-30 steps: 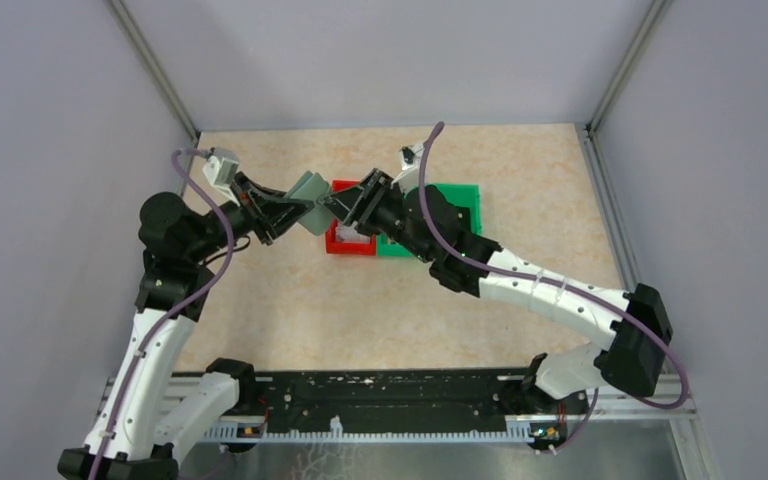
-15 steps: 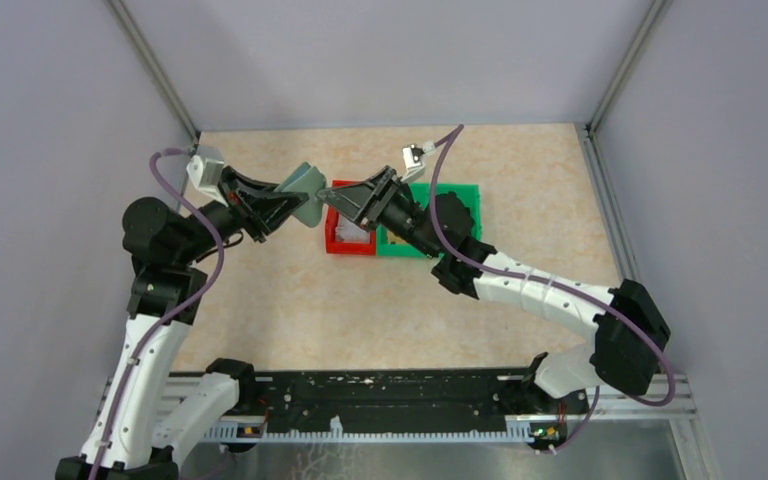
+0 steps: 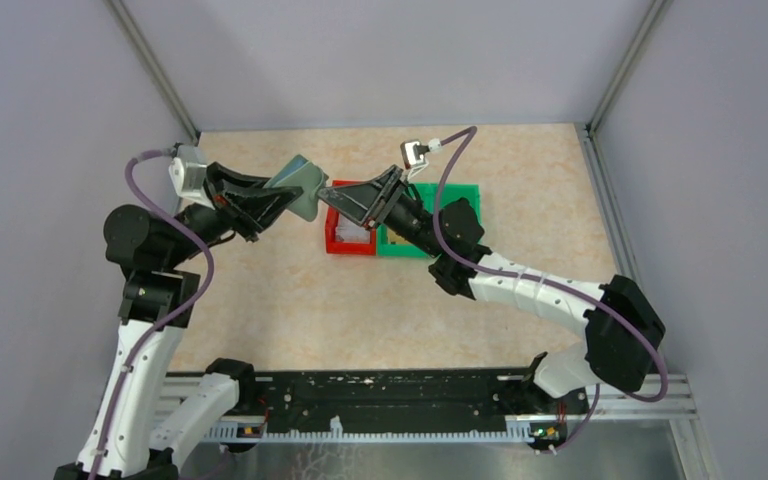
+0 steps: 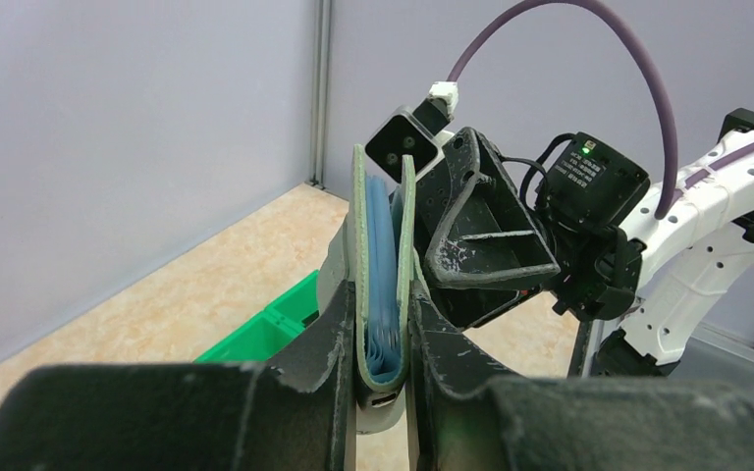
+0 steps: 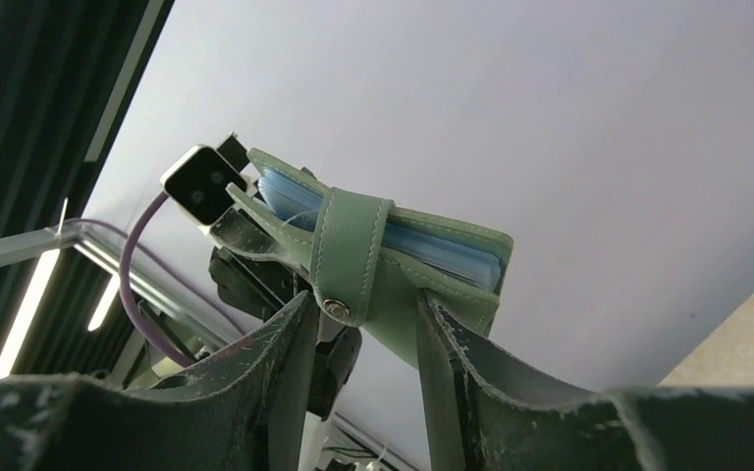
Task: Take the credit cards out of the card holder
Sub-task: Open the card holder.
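Note:
The card holder (image 3: 295,185), pale grey-green and folded, hangs above the table left of the bins, with my left gripper (image 3: 285,200) shut on its folded spine. In the left wrist view the card holder (image 4: 361,245) stands edge-on between the left gripper's (image 4: 383,339) fingers. Blue layered edges show between its covers, and the credit cards cannot be told apart in there. My right gripper (image 3: 332,195) meets the holder from the right. In the right wrist view the closing tab (image 5: 353,245), still snapped, sits between the open jaws of the right gripper (image 5: 363,304).
A red bin (image 3: 335,240) with something white in it and a green bin (image 3: 460,195) stand side by side under the right arm. Grey walls close in the back and both sides of the beige table.
Both grippers have moved up together, the left one carrying the holder. The right gripper has stayed at the holder's tab edge, and its jaws have narrowed slightly.

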Tool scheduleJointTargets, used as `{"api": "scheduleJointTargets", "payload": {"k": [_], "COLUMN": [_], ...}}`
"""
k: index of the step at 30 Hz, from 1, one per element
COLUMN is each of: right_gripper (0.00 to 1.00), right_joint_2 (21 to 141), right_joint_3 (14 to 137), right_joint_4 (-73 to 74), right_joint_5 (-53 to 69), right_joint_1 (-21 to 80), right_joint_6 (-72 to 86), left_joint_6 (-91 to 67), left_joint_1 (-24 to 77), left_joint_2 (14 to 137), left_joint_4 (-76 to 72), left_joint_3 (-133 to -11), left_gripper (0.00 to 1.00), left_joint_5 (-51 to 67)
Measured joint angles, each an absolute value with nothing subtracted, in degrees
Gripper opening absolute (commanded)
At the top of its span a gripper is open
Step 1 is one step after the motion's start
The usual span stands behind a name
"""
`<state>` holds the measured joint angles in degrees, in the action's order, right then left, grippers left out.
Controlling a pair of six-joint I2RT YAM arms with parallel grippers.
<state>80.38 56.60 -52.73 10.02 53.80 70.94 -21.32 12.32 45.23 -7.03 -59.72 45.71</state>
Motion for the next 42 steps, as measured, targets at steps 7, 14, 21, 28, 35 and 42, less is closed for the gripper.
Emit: {"api": "scheduleJointTargets", "payload": {"k": [7, 14, 21, 28, 35, 42], "right_gripper": [0.54, 0.54, 0.51, 0.49, 0.49, 0.47], "right_joint_2": [79.13, 76.62, 80.68, 81.03, 81.3, 81.93], "right_joint_3": [57.95, 58.5, 57.43, 56.97, 56.99, 57.12], "right_joint_4": [-47.29, -42.19, -51.77, -54.89, -54.89, -54.5], "right_joint_5": [9.61, 7.51, 9.17, 11.16, 13.41, 14.87], "right_joint_1": [54.33, 55.57, 54.65, 54.57, 54.54, 54.43], "right_joint_6": [67.16, 65.36, 72.71, 75.11, 76.25, 76.79], "left_joint_6": [-20.8, -21.47, -21.08, -19.29, -14.39, -8.6], "left_joint_1": [12.32, 12.47, 12.43, 12.45, 12.64, 13.08], "left_joint_2": [45.65, 46.09, 46.04, 44.82, 43.64, 43.03], "left_joint_4": [-5.87, -6.04, -6.48, -6.61, -4.23, -1.61], "left_joint_3": [-59.96, -59.99, -60.1, -60.29, -60.29, -60.29], "left_gripper": [0.0, 0.0, 0.0, 0.0, 0.0, 0.0], "left_joint_5": [45.65, 46.17, 45.43, 46.0, 46.17, 45.78]}}
